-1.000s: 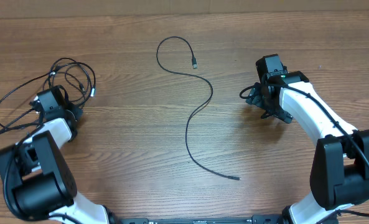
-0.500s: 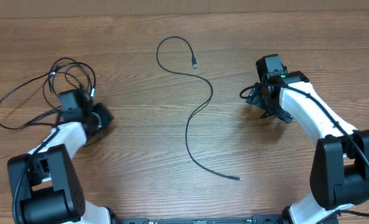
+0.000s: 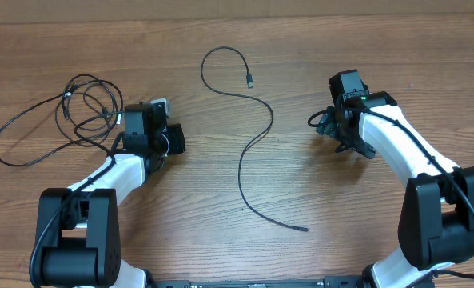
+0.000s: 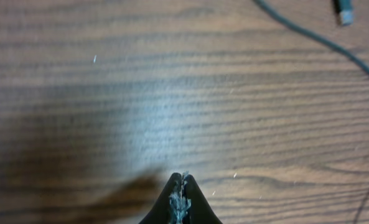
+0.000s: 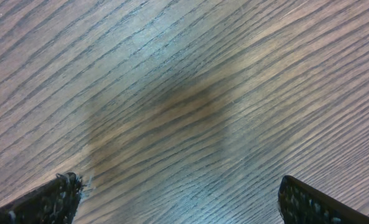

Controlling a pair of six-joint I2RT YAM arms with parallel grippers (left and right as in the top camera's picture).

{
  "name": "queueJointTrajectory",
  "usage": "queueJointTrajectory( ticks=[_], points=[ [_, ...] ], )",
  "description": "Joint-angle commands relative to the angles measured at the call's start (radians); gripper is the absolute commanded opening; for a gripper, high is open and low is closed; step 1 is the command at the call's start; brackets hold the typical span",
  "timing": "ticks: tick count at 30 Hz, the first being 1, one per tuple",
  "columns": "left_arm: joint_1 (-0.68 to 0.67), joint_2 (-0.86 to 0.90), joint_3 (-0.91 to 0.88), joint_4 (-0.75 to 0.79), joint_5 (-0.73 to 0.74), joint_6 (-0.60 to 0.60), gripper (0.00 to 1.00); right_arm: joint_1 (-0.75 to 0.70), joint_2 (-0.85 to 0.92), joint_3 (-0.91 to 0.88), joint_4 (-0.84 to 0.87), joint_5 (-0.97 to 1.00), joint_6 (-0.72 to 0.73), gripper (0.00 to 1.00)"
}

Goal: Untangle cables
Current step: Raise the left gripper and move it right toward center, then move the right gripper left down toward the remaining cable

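On the wooden table (image 3: 189, 240), the left gripper (image 3: 176, 139), shut and empty, has swung right, away from the tangled cables (image 3: 85, 104) at upper left, which remain knotted. A loose cable (image 3: 256, 136) lies centre; the right gripper (image 5: 178, 196) gapes open.

robot lab bench, wood-grain table (image 3: 181, 232), two white arms (image 3: 396, 148)

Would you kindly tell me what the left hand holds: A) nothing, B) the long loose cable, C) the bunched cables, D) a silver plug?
A: the left wrist view shows the left hand shut tip to tip on nothing, above the table.
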Motion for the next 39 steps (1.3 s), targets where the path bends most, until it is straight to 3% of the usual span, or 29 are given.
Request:
queueJointTrajectory(
  ticks=[1,6,12,15,16,19,23,26,32,35,38,39],
  points=[
    [0.001,0.011,-0.008,0.029,0.01,0.027,0.05,0.0,-0.015,0.014,0.002,0.017,-0.004,1.0],
    [0.001,0.011,-0.008,0.034,0.009,0.027,0.04,0.0,-0.015,0.014,0.08,-0.061,0.004,1.0],
    [0.001,0.011,-0.008,0.039,0.01,0.026,0.04,0.001,-0.014,0.014,0.167,-0.438,0.003,1.0],
    [0.001,0.011,-0.008,0.04,0.01,0.026,0.05,0.001,-0.014,0.014,0.213,-0.521,0.004,1.0],
    [0.001,0.011,-0.008,0.04,0.01,0.026,0.07,0.001,-0.014,0.014,0.219,-0.525,0.003,1.0],
    [0.001,0.011,-0.008,0.04,0.01,0.026,0.31,0.001,-0.014,0.014,0.21,-0.527,0.004,1.0],
    [0.001,0.011,-0.008,0.04,0.01,0.026,0.53,0.001,-0.014,0.014,0.209,-0.527,0.004,1.0],
    [0.001,0.011,-0.008,0.04,0.01,0.026,0.71,0.009,-0.013,0.014,0.206,-0.534,0.003,0.77],
    [0.001,0.011,-0.008,0.04,0.023,0.026,0.9,0.055,0.006,0.014,0.208,-0.529,0.003,0.57],
    [0.001,0.011,-0.008,0.04,0.058,0.026,0.94,0.085,0.015,0.013,0.213,-0.492,0.003,0.43],
    [0.001,0.011,-0.008,0.044,0.069,0.026,0.95,0.122,0.017,-0.011,0.267,-0.469,0.003,0.38],
    [0.001,0.011,-0.008,0.044,0.069,0.026,0.95,0.136,0.017,-0.021,0.293,-0.469,0.003,0.32]
  ],
)
